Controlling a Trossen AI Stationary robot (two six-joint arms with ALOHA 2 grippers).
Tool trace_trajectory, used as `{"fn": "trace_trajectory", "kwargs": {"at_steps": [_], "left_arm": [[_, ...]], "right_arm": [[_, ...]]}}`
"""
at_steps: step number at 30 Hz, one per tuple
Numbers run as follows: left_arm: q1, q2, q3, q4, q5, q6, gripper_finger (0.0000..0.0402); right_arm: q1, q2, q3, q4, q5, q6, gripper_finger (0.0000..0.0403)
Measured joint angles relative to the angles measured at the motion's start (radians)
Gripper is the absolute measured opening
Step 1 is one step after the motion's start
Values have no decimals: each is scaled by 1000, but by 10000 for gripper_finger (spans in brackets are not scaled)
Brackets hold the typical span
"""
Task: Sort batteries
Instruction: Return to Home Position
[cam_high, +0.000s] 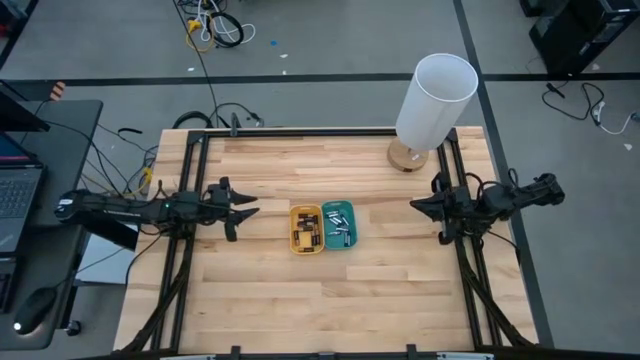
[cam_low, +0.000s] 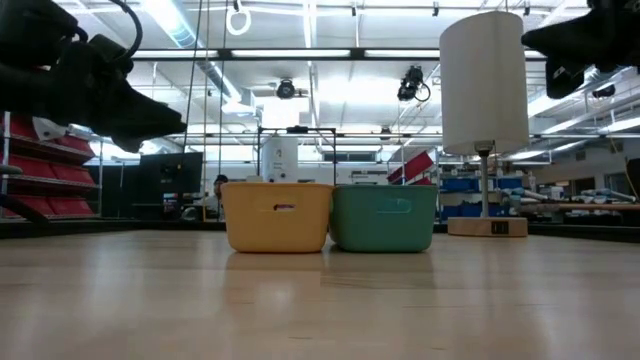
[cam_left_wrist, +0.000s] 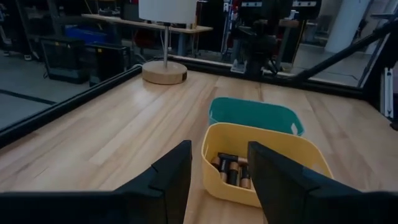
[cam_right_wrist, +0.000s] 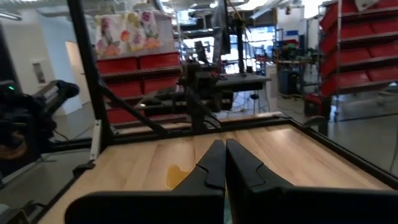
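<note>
Two small trays stand side by side at the table's middle. The yellow tray (cam_high: 305, 228) holds dark and gold batteries (cam_left_wrist: 229, 168). The teal tray (cam_high: 338, 225) holds smaller silvery batteries (cam_high: 337, 222). My left gripper (cam_high: 240, 212) hovers left of the yellow tray, pointing level at it. It is open with nothing between its fingers (cam_left_wrist: 219, 155). My right gripper (cam_high: 415, 205) hovers right of the teal tray, also pointing level at the trays. Its fingers are shut on nothing (cam_right_wrist: 224, 146).
A lamp (cam_high: 435, 100) with a tall white shade and a round wooden base stands at the far right corner. Black frame rails (cam_high: 190, 250) run along the table's left, right and far edges. Bare wood (cam_high: 320, 310) lies between the trays and the near edge.
</note>
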Motion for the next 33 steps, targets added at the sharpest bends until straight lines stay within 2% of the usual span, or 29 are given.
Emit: {"fn": "trace_trajectory", "kwargs": {"at_steps": [6,18,28,33], "left_arm": [[-1,-74,11,-69,17,-11,172],[-2,-309,17,-223,32,10,172],[-7,-324,16,-223,34,16,172],[-6,-324,15,-223,26,30,172]], "right_arm": [[0,0,-29,8,27,22,0],[0,0,-37,51,29,26,0],[0,0,-162,226,24,43,0],[0,5,-163,221,22,74,0]]}}
